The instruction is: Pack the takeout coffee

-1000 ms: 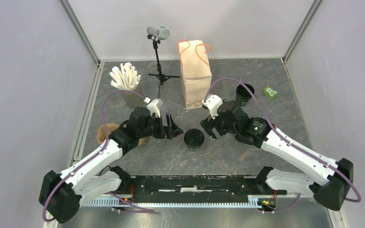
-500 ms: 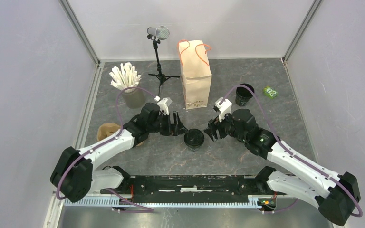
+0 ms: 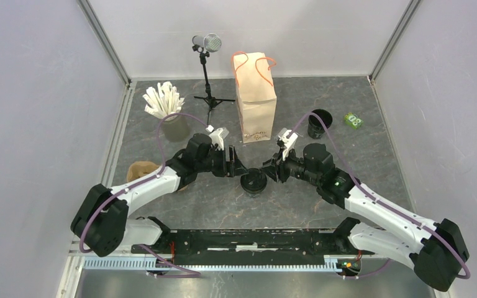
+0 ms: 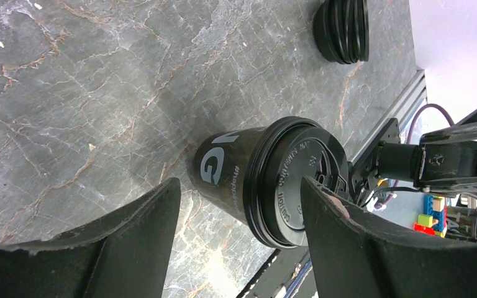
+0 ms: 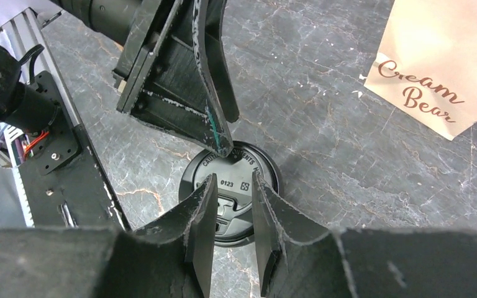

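Coffee cup [image 3: 253, 182] is standing lidded, mid-tabletop toward the near edge. Left gripper [image 4: 241, 186] is at the lid's edge, jaws wide, grasping nothing. Right gripper [image 5: 234, 180] is hovering over the lid [image 5: 230, 192], jaws narrowed, nothing between them. Risk: both grippers are crowding one cup, so a clash or off-centre squeeze could tip it or pop the lid. Paper bag [image 3: 256, 99] is standing well apart, near the far edge.

Matt black cup [image 4: 223, 177], brown paper bag [image 3: 256, 102], smooth veined stone-look tabletop [image 4: 68, 81].
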You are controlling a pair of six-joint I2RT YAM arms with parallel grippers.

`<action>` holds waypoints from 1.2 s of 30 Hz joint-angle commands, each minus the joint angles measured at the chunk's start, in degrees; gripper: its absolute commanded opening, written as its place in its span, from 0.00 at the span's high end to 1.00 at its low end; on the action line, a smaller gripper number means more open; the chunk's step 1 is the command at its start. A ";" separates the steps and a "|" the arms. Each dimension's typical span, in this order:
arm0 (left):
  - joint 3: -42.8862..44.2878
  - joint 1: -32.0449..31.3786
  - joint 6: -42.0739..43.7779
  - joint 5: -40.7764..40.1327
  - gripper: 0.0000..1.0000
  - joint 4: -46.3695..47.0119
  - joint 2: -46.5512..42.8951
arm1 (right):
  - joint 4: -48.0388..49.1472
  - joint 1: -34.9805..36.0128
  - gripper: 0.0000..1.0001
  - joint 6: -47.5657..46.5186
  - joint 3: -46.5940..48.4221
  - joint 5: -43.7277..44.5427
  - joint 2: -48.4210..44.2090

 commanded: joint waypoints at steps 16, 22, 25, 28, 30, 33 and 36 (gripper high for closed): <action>0.02 0.02 2.14 2.86 0.34 4.77 3.76 | 7.91 -0.34 0.78 0.51 -4.06 -8.97 5.63; -0.98 0.05 1.79 3.29 0.44 5.27 5.20 | 9.87 -0.57 0.79 0.27 -8.25 -8.22 6.97; -1.44 -0.05 1.63 3.35 0.46 5.30 5.71 | 9.99 -0.94 0.79 0.06 -10.19 -7.35 6.94; -1.88 -0.41 1.34 3.47 0.46 5.34 5.44 | 10.15 -1.02 0.79 -0.12 -12.13 -6.64 6.22; -2.06 -0.84 1.22 3.45 0.45 5.30 5.35 | 10.11 -1.10 0.79 -0.26 -12.85 -6.34 5.74; -2.05 -1.38 1.05 3.54 0.44 5.17 5.32 | 10.08 -1.10 0.79 -0.24 -12.86 -6.32 5.25; -1.69 -1.60 1.16 3.00 0.43 3.39 4.95 | 9.63 -1.20 0.79 -0.60 -12.75 -6.40 5.16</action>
